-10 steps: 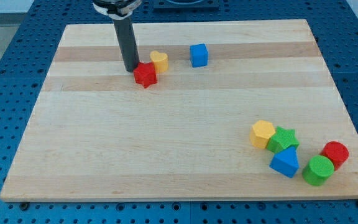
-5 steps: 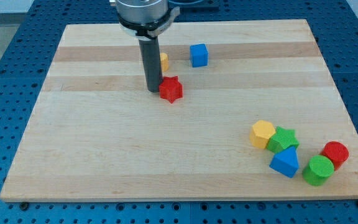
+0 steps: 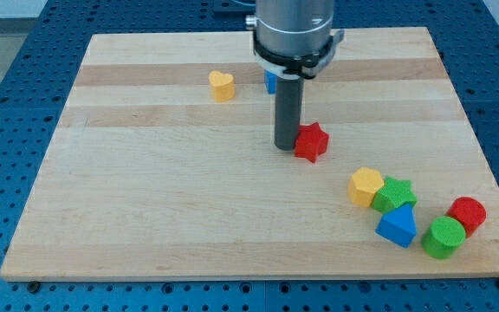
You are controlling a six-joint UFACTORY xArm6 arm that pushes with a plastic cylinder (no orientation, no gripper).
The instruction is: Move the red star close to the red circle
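Tip (image 3: 285,147) of dark rod planted on pale wooden worktop (image 3: 145,217), a striped plank board resting on a blue perforated base (image 3: 7,95). No hand fitted, only the bare rod, so nothing held. Touching the tip's right side: red star (image 3: 311,142), matte plastic, near mid-board. Well apart, toward the view's bottom right: red circle (image 3: 468,214), a short cylinder, just beside a green cylinder (image 3: 443,237). Left of those, clustered: blue wedge (image 3: 397,227), green star (image 3: 394,194), yellow hexagon (image 3: 366,185). Toward the view's top: yellow heart (image 3: 222,86), and a blue block (image 3: 269,82) mostly hidden behind the rod.
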